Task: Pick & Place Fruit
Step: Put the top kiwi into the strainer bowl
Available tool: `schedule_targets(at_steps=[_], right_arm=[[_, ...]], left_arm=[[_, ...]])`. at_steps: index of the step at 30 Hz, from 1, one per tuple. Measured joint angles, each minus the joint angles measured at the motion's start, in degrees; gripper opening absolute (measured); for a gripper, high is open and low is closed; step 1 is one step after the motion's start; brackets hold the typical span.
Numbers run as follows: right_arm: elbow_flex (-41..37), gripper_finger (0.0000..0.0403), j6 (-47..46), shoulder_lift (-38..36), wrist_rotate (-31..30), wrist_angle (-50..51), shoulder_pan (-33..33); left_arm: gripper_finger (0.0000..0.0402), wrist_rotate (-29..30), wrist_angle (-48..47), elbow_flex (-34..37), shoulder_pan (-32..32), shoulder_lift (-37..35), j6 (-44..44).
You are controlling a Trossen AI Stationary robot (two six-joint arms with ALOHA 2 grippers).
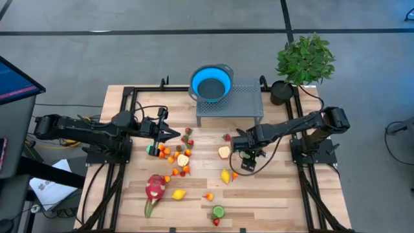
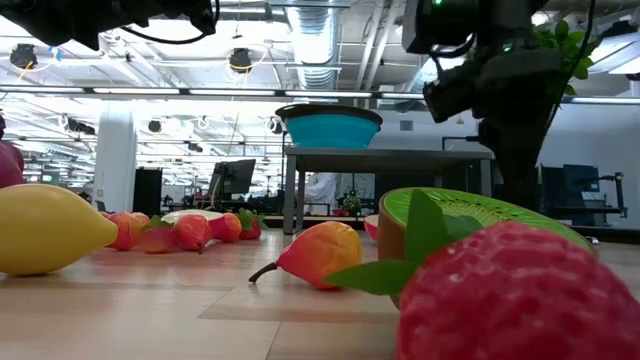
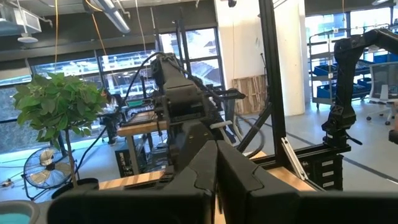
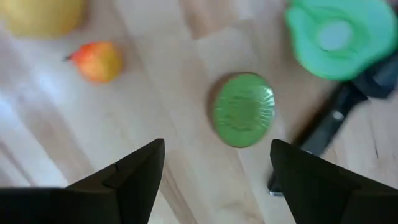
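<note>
The fruit lies scattered on the wooden table (image 1: 278,194), in front of the grey perforated stand (image 1: 229,100): one pink dragon fruit (image 1: 154,188) with green tips, two yellow lemons (image 1: 179,194), two round green kiwi halves (image 4: 243,109) and a cluster of small orange and red pieces (image 1: 176,155). The one blue bowl (image 1: 211,82) sits on the stand. The right gripper (image 1: 244,163) hangs spread wide over one kiwi half, grasping nothing. The left gripper (image 1: 172,134) is clenched empty, left of the stand.
</note>
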State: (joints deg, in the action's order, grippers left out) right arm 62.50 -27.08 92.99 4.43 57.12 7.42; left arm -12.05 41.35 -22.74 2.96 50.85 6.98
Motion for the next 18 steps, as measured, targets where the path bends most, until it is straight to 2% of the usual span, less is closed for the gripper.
schedule_targets(at_steps=[10,18], right_arm=[[-0.6,0.0286,10.5,0.0,-1.5,-5.4,1.5],[-7.4,0.0286,11.0,0.0,-2.3,-7.8,1.5]], left_arm=[[0.0003,0.0,-0.4,0.0,0.0,0.0,0.0],[0.0003,0.0,-0.5,0.0,0.0,0.0,0.0]])
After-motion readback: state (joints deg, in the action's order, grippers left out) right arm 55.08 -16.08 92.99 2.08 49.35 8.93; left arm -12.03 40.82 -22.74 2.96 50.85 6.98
